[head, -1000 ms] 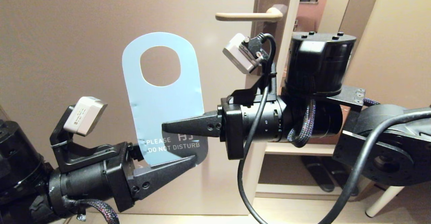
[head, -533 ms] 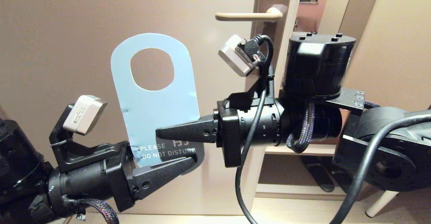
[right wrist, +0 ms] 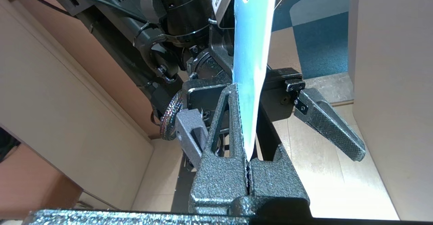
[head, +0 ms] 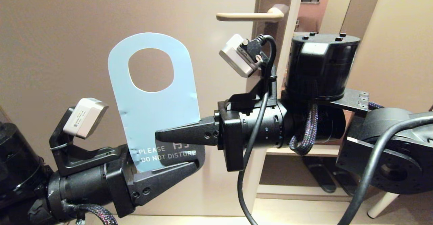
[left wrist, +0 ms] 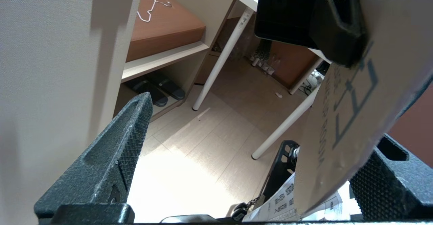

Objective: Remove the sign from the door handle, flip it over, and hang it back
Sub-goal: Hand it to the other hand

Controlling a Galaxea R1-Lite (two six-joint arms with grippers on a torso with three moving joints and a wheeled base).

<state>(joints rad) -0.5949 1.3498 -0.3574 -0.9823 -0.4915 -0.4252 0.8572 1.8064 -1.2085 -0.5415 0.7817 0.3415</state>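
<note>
Here, the right gripper (head: 160,136) pinches the thin grey-blue card sign (head: 154,103) upright, well below the beige metal door handle (head: 249,15); the left gripper (head: 189,160), jaws spread, apparently brackets its lower end.

**Right wrist view: sign clamped edge-on**

Right gripper (right wrist: 248,171): fingers pressed together, thin edge of the sign (right wrist: 252,66) pinched between them. The sign shows light blue and nearly edge-on, rising from the fingertips toward the left gripper (right wrist: 270,116) beyond. Left gripper's fingers spread wide: one finger (right wrist: 329,125) juts well clear of the card, the other (right wrist: 189,133) sits on its far side. A pale door face (right wrist: 392,83) runs along one side, light wood flooring (right wrist: 341,184) beneath.
</note>
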